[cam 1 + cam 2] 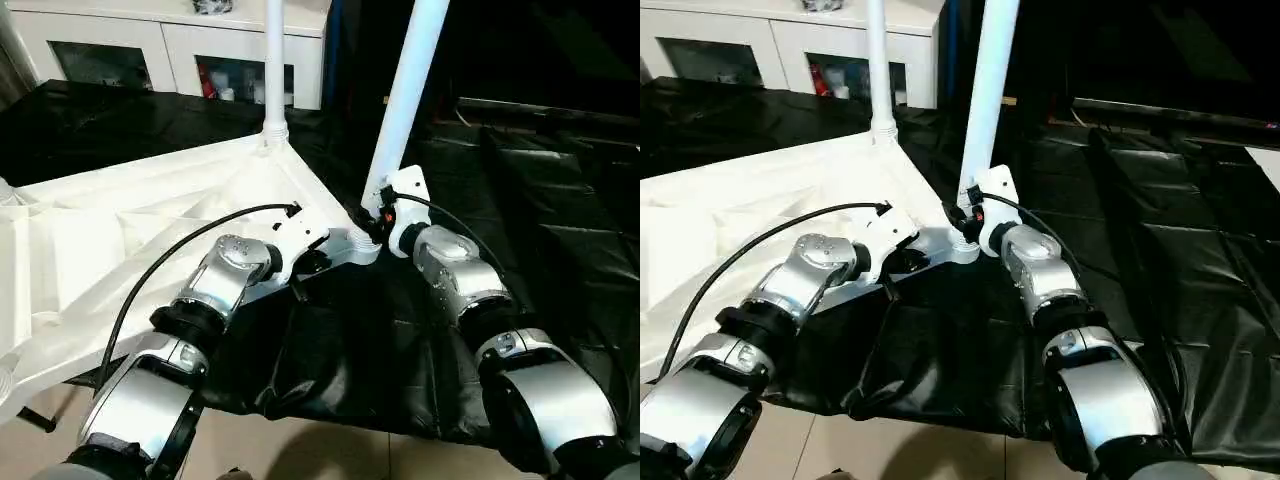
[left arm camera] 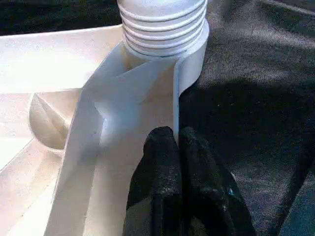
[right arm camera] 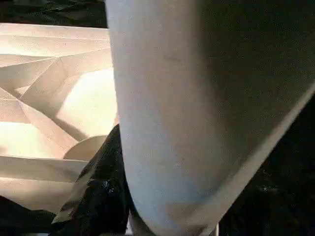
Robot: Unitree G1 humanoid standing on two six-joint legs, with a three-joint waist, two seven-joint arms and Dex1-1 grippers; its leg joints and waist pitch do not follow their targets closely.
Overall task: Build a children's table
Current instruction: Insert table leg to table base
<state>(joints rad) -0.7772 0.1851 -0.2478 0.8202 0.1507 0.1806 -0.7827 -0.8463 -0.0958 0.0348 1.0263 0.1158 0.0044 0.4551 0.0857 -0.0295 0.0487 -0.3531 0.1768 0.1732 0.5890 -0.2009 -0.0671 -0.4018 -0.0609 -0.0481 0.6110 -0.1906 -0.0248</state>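
Note:
The white table top (image 1: 120, 230) lies upside down on a black sheet. One white leg (image 1: 274, 80) stands upright in the far corner socket. A second leg (image 1: 405, 100) leans in the near corner socket (image 1: 355, 245), and the ribbed socket itself shows in the left wrist view. My left gripper (image 2: 176, 147) is shut on the top's thin rim just beside that socket. My right gripper (image 1: 376, 222) holds the leaning leg (image 3: 167, 123) low down; one black finger (image 3: 103, 191) presses its side and the other is hidden behind it.
A white cabinet with glass doors (image 1: 160, 45) stands at the back left. The black sheet (image 1: 540, 200) covers the work surface to the right and hangs over its near edge. Pale floor (image 1: 330, 455) lies below that edge.

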